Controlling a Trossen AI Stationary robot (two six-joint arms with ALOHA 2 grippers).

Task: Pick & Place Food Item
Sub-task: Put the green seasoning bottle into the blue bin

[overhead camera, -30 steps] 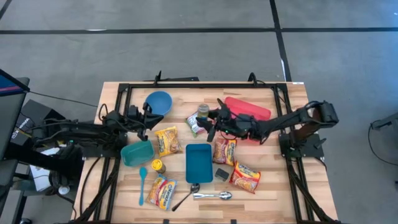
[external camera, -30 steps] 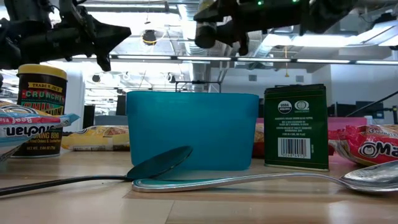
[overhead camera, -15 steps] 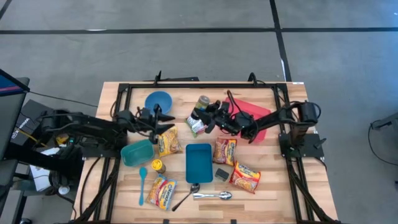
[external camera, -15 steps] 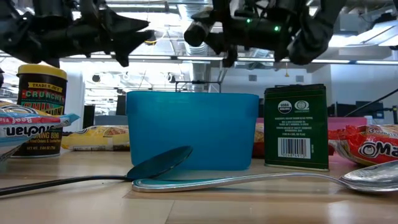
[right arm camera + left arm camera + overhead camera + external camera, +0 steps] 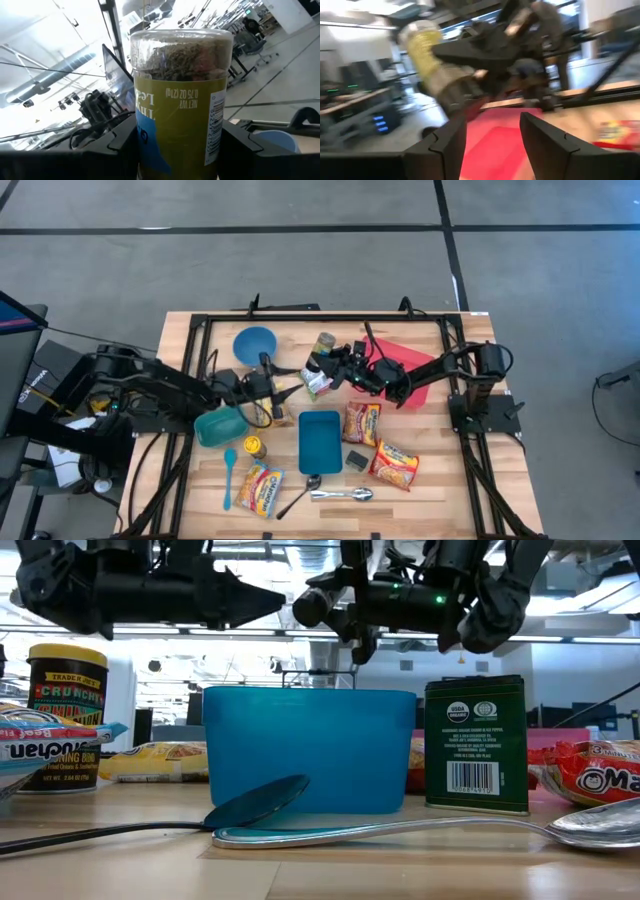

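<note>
A small jar of dried herbs (image 5: 324,344) with a yellow-green label is held above the table's middle, toward the far side, by my right gripper (image 5: 331,357). It fills the right wrist view as the jar (image 5: 180,95). My left gripper (image 5: 288,393) stands open over the table just left of and nearer than the jar, pointing toward the table's right. In the left wrist view the jar (image 5: 427,55) shows beyond its left finger, not between its fingers. In the low view both grippers, left (image 5: 262,602) and right (image 5: 325,608), hang nose to nose above the teal box. My right gripper pinches the jar's labelled wall (image 5: 142,135) between its two fingers, one on each side. The fingers come about level from the table's right. The jar's clear, herb-filled end (image 5: 180,50) sticks out past the fingertips. The jar is lifted clear of the table.
On the table lie a blue bowl (image 5: 254,342), a red tray (image 5: 405,358), a teal box (image 5: 320,442), a teal cup (image 5: 220,427), several noodle packets (image 5: 361,423), a green packet (image 5: 315,383), a dark tin (image 5: 357,459), a yellow-lidded jar (image 5: 255,447) and spoons (image 5: 340,495).
My left gripper has swung from beside the blue bowl toward the table's right, rolled, and opened. My right gripper has shifted a little toward the left with the jar and rolled, and the jar stays clear of the table.
</note>
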